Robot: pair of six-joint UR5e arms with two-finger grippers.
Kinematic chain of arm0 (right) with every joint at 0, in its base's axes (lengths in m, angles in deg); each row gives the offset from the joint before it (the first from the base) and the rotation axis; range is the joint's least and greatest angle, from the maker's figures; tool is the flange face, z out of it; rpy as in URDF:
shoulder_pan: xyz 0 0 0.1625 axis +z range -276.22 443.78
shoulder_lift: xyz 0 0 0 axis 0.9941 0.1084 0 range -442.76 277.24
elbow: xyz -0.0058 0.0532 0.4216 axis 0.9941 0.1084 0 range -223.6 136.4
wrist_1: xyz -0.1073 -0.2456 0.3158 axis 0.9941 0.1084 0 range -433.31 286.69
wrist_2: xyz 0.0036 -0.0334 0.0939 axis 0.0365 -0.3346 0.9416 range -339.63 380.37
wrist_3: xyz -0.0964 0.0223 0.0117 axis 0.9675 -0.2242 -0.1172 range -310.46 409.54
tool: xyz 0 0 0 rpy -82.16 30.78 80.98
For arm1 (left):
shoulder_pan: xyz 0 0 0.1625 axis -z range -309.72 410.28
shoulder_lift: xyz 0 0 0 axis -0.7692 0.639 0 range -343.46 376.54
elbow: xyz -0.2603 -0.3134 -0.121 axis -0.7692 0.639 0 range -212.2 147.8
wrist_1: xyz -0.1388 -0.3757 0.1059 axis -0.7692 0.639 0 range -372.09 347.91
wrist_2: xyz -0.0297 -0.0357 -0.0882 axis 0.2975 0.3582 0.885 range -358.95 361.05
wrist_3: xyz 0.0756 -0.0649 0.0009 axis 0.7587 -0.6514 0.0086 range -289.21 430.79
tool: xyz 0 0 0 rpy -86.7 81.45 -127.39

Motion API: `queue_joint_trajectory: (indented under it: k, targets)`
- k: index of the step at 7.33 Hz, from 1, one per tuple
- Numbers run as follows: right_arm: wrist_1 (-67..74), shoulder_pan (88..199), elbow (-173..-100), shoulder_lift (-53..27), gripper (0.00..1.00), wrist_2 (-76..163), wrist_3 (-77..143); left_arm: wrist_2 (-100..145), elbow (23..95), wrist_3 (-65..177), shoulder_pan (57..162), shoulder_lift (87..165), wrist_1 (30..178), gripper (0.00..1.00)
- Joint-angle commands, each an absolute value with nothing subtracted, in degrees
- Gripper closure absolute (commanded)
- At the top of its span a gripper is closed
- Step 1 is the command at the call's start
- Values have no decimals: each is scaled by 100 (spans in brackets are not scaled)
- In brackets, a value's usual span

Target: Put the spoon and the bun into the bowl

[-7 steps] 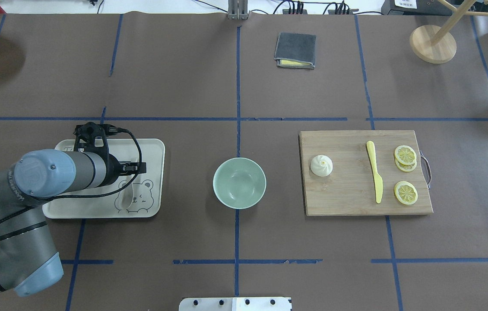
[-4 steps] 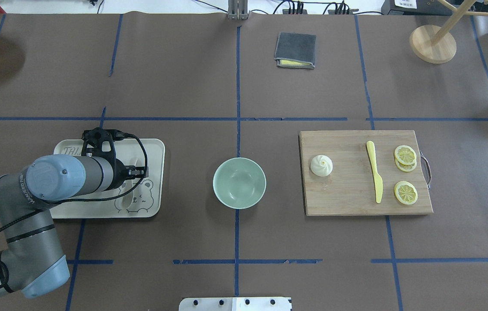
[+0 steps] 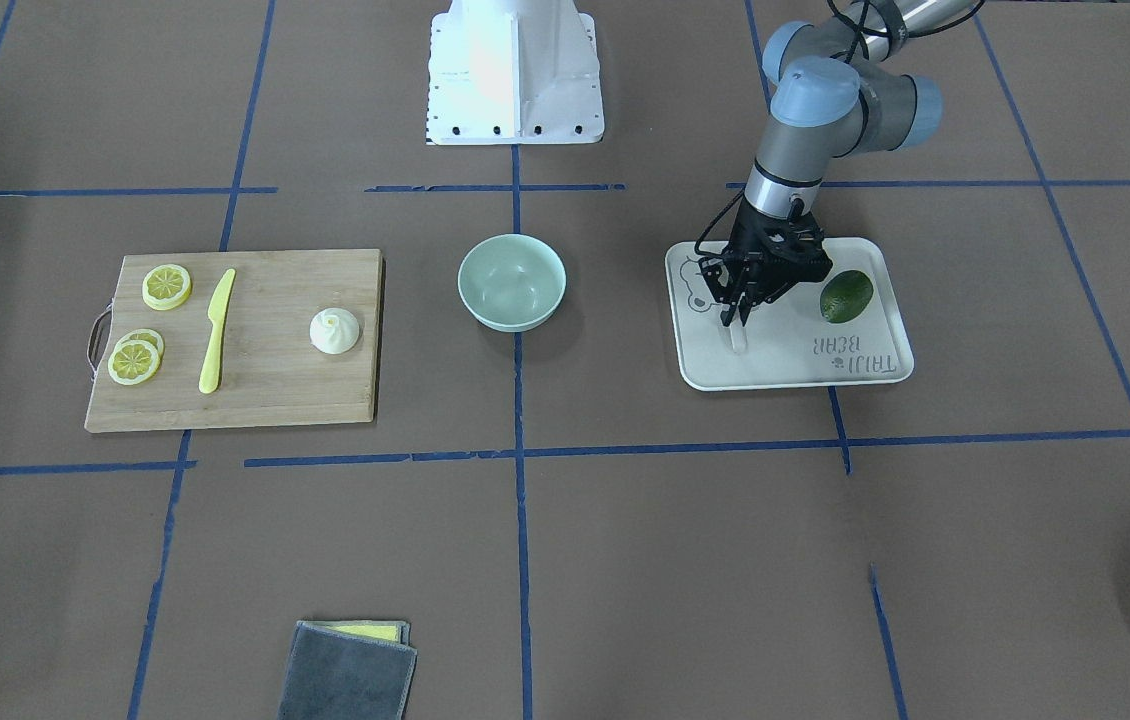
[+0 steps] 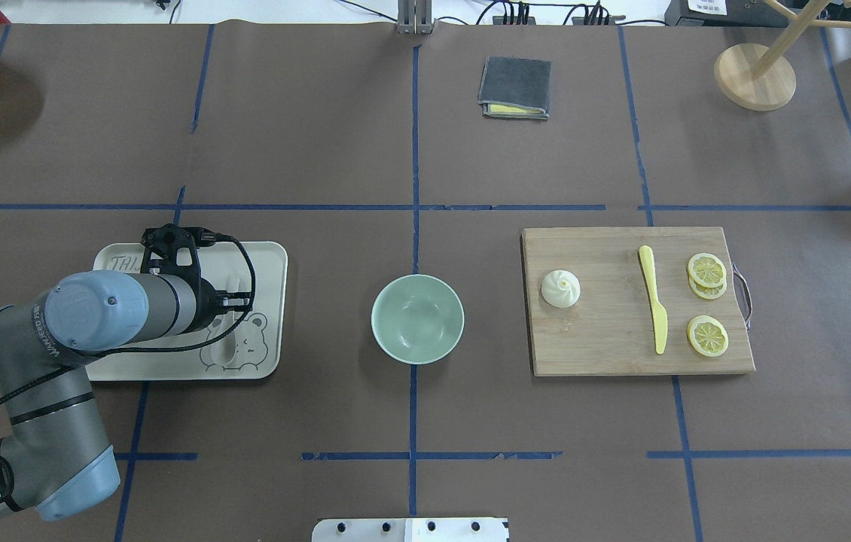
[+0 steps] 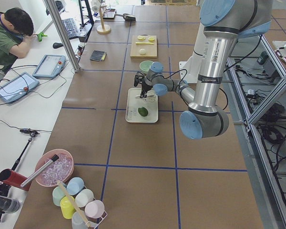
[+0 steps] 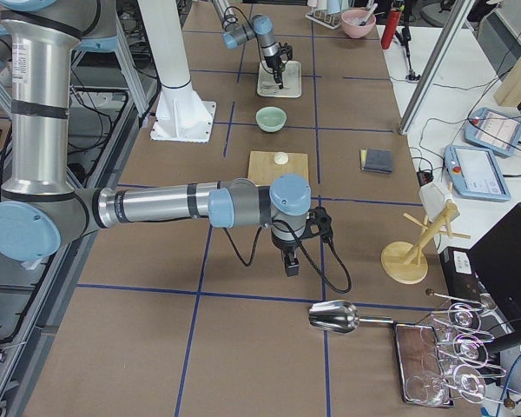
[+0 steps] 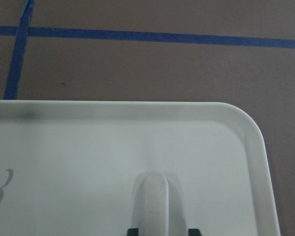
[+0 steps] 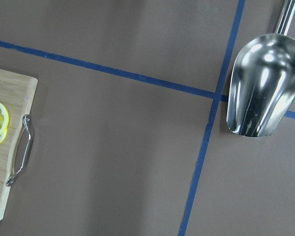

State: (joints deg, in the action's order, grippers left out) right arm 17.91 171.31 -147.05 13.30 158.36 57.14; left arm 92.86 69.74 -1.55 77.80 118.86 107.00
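left arm (image 4: 94, 309): silver-grey tubes, pale-blue rounded joint caps, small screws in 1 cap, dark lettering on a grey link | black cable (image 4: 169, 345) looped along it to the black left gripper (image 3: 733, 318) | right arm (image 6: 156, 207): same grey and blue, black cable at wrist | white base pedestal (image 3: 515, 70), plate with dark bolt holes

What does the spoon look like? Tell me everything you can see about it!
The spoon is a small off-white soup spoon, smooth and faintly speckled. It has a short thick handle with a rounded end and an oval scoop. It lies flat on the cream bear tray, scoop toward the robot. The left tool is down over the handle, one finger on each side; whether they squeeze it is unclear.
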Motion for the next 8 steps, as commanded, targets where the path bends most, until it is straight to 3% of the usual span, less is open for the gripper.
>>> queue_joint_trajectory:
  k: [1, 3, 6, 8]
  targets:
    - [1783, 17132, -14704, 1330, 0, 15836, 5719, 9298, 7071, -145, 7788, 11928, 10692, 100]
    - [1783, 17132, -14704, 1330, 0, 15836, 5719, 9307, 7090, -354, 7788, 12460, 10325, 100]
    - [1783, 17132, -14696, 1321, 0, 15836, 5719, 9290, 6967, -2774, 7666, 13980, 8867, 100]
    - [1792, 17132, -14704, 1313, 0, 15836, 5710, 8776, 6390, -3719, 7342, 14658, 8828, 100]
